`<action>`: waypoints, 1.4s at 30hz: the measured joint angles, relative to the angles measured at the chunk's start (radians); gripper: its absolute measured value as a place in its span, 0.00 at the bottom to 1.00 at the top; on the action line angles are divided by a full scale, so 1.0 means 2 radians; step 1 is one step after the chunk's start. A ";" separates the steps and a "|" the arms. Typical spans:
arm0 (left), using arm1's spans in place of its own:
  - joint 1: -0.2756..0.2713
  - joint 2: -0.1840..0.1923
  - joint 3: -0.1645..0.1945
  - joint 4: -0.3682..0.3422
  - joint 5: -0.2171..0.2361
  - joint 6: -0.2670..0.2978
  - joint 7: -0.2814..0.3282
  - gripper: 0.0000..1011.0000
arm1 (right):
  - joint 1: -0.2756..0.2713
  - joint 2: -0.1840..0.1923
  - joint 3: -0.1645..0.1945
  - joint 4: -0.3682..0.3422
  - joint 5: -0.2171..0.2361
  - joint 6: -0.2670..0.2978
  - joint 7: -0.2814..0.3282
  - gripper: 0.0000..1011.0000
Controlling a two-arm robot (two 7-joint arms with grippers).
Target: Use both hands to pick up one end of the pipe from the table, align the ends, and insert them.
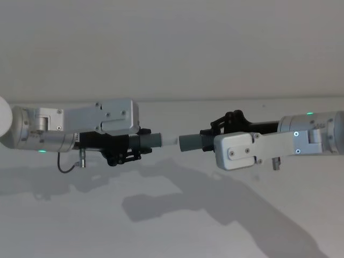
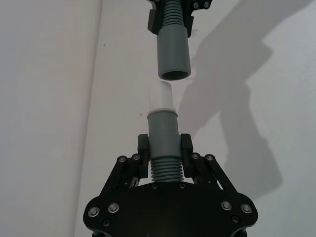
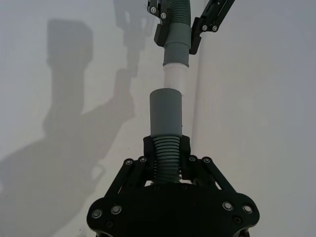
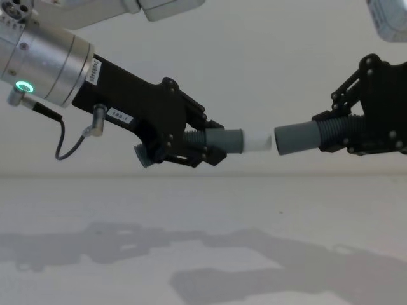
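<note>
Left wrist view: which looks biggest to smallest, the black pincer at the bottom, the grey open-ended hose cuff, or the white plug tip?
1. Left pincer, nearest the camera.
2. Open grey cuff, farther off.
3. White plug tip.

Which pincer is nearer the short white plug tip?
Left. The left pincer grips the dark grey ribbed hose piece that carries the white plug tip. The right pincer holds the plain-cuffed hose piece across a small gap.
</note>
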 joint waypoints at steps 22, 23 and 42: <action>0.000 0.001 0.000 0.000 0.000 0.000 0.000 0.34 | 0.020 -0.014 -0.015 0.020 0.004 -0.009 0.003 0.25; 0.000 0.001 0.000 0.000 0.001 0.000 0.000 0.34 | 0.021 -0.014 -0.015 0.020 0.004 -0.009 0.003 0.25; 0.000 0.000 0.000 0.000 0.001 0.000 0.000 0.34 | 0.027 -0.016 -0.020 0.028 0.010 -0.010 -0.006 0.25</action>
